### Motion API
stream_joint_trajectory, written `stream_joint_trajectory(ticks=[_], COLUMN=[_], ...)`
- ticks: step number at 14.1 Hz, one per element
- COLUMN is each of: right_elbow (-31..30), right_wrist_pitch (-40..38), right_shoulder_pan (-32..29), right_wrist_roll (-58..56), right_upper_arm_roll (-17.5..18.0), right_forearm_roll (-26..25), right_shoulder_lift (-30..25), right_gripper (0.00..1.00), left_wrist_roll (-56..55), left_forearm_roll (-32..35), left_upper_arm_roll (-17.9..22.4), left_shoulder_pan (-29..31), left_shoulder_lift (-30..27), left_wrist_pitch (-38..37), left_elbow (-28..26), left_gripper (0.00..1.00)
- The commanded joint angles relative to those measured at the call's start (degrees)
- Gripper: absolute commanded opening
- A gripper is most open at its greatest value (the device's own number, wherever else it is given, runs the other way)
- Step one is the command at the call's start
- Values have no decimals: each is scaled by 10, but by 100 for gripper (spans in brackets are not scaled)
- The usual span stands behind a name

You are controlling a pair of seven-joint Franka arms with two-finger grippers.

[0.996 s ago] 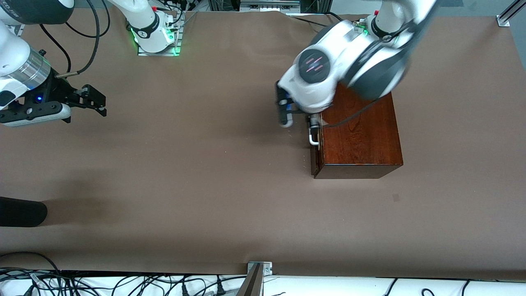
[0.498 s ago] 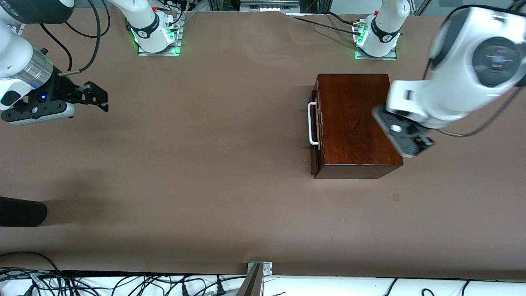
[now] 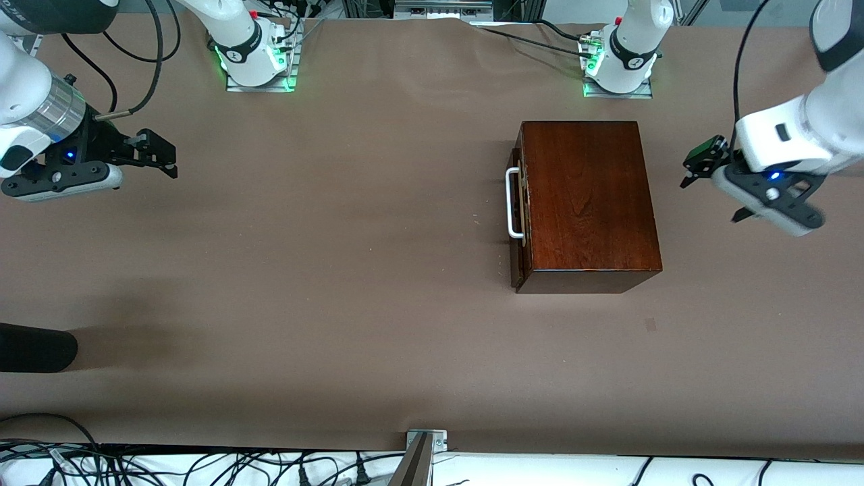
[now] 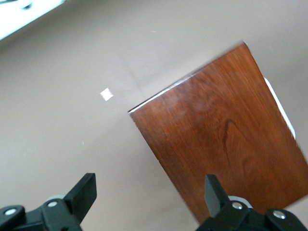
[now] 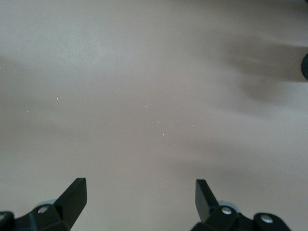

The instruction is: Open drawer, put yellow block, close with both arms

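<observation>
The dark reddish-brown wooden box [image 3: 587, 202] stands toward the left arm's end of the table. Its drawer [image 3: 518, 263] is shut, and the white bar handle [image 3: 513, 204] faces the right arm's end. My left gripper [image 3: 715, 185] hangs open and empty over bare table beside the box's back end. In the left wrist view the box [image 4: 231, 130] lies ahead of the open left gripper [image 4: 149, 192]. My right gripper [image 3: 165, 158] waits open and empty at the right arm's end, and in its wrist view [image 5: 139, 195] bare table and part of a black rounded object show. The yellow block is out of view.
A black rounded object [image 3: 34, 347] lies at the table edge at the right arm's end. The arm bases [image 3: 256, 61] [image 3: 617, 64] stand along the edge farthest from the front camera. A metal bracket [image 3: 425, 442] and cables sit at the nearest edge. A small mark [image 3: 650, 325] is on the brown table cover.
My left gripper swung away from the drawer handle, passed over the box and now hangs off the box's back end. The right gripper drifted slightly. The drawer stayed shut.
</observation>
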Motion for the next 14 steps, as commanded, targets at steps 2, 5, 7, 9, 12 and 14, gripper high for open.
stream_joint_trajectory(ticks=[2,5,7,9,12,14], right_elbow=[13,13,13,13,13,13], right_wrist_pitch=[-7,-7,-7,-7,-7,-7], right_shoulder_pan=[1,1,1,1,1,0], right_wrist_roll=[1,1,2,2,2,2], right_upper_arm_roll=[1,0,0,0,0,0], right_forearm_roll=[-4,-4,-4,-4,-3,-2], right_shoulder_lift=[4,4,4,4,4,4], right_gripper=[100,100,100,100,100,100], left_wrist_roll=[-261,-262,-250,-217,-216,-216], left_forearm_roll=[-9,-12,-8,-8,-4,-4], left_upper_arm_roll=[15,43,47,48,47,48], left_shoulder_pan=[-11,-10,-10,-12,-12,-13], left_shoulder_lift=[-67,-70,-67,-67,-65,-62], left_wrist_pitch=[42,46,42,44,43,43], left_elbow=[-116,-113,-113,-111,-103,-102], left_gripper=[100,100,100,100,100,100])
